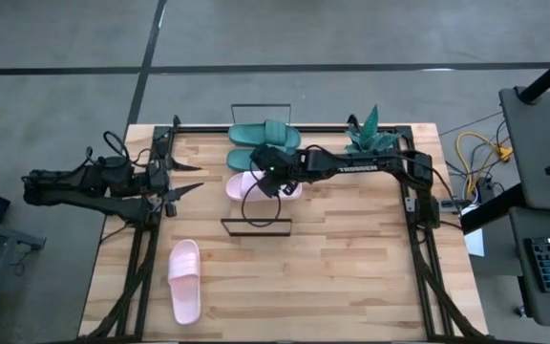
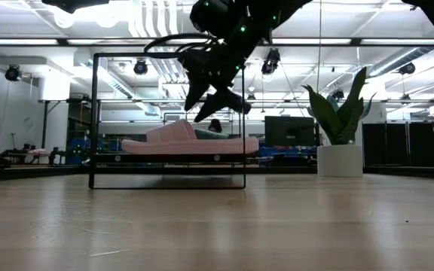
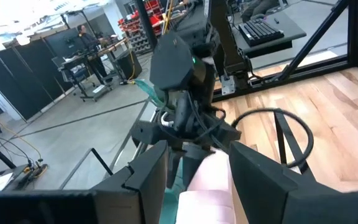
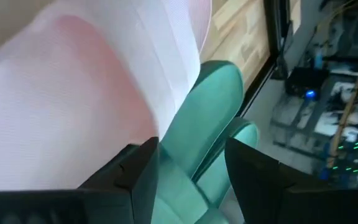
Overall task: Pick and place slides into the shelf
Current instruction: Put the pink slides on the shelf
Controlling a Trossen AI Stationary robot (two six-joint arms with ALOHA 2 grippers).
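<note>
The shelf (image 1: 256, 231) sits mid-table, its wire rail (image 2: 94, 120) in front in the low view. Two teal slides (image 1: 261, 136) (image 1: 254, 158) and one pink slide (image 1: 246, 187) lie side by side on it, soles down. My right gripper (image 2: 215, 105) hangs open just above the pink slide (image 2: 179, 139), fingers pointing down; I see no contact. In the right wrist view the gripper (image 4: 191, 155) looks past the pink slide (image 4: 73, 93) onto a teal slide (image 4: 210, 118). The second pink slide (image 1: 184, 277) lies on the table near the front left. My left gripper (image 1: 191, 177) waits open at the left, facing the shelf.
A teal potted plant (image 1: 366, 134) in a white pot (image 2: 339, 159) stands at the far right of the table, beside the shelf. Black frame rails run along the table's left and right edges. Bare wood stretches across the table's near half around the loose pink slide.
</note>
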